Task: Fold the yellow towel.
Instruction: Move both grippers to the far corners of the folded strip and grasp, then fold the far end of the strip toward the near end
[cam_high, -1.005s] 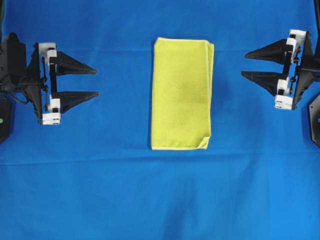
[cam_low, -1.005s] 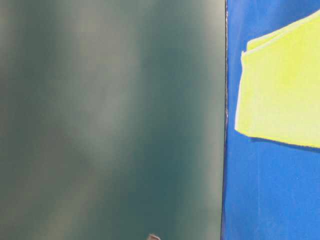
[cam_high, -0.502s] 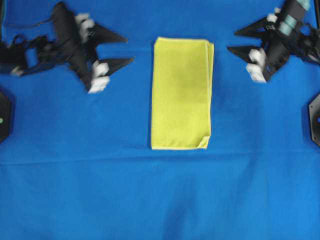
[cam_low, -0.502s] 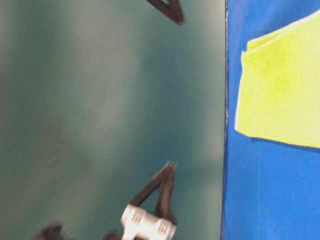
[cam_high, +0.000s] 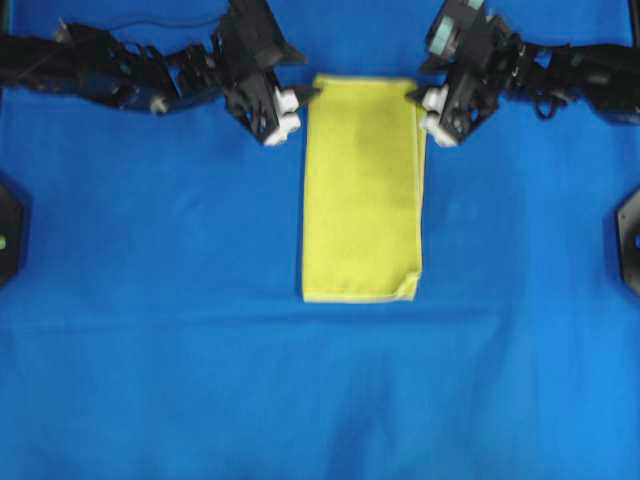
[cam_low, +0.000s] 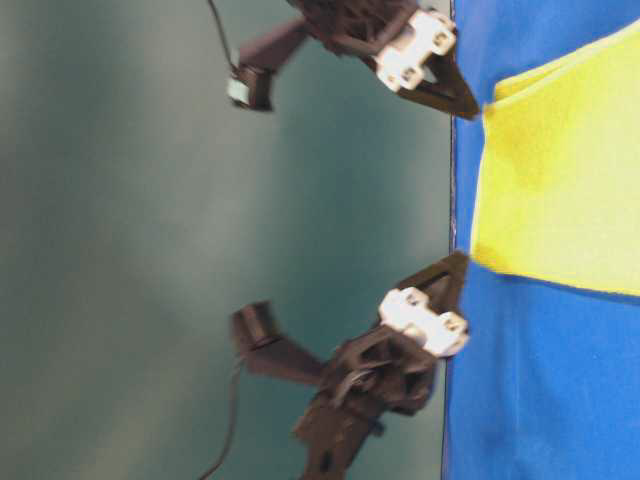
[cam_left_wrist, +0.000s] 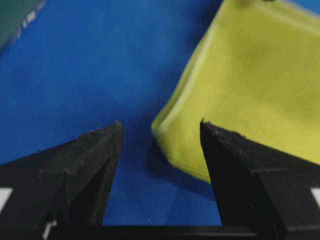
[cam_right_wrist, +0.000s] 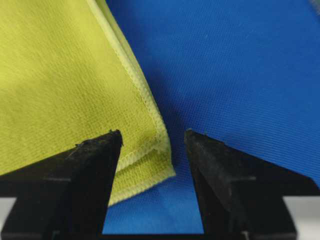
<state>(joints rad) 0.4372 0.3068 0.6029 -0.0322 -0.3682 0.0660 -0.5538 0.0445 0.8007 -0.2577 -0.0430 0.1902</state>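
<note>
At the near edge of the blue cloth (cam_high: 320, 400), nothing's happening. Mid-cloth, yellow towel (cam_high: 362, 190) lies folded once, long strip. At its far corners, left gripper (cam_left_wrist: 159, 131) and right gripper (cam_right_wrist: 150, 137) straddle one each, jaws wide, empty. 2nd fold's on, I'd say: you'll need both shut on corners, then drag nearward.

Yellow towel (cam_right_wrist: 60, 80): matt cloth with a fine, grainy weave and a thin stitched hem of looped thread along its edges; two layers show at the corner. Blue cloth (cam_right_wrist: 240, 75) covering the bench: matt woven fabric with a fine ribbed texture, lightly creased. Left end effector (cam_left_wrist: 160, 150) and right end effector (cam_right_wrist: 152, 150): fingers of matt black plastic with rough, slightly ragged tips; white plastic blocks behind them.
</note>
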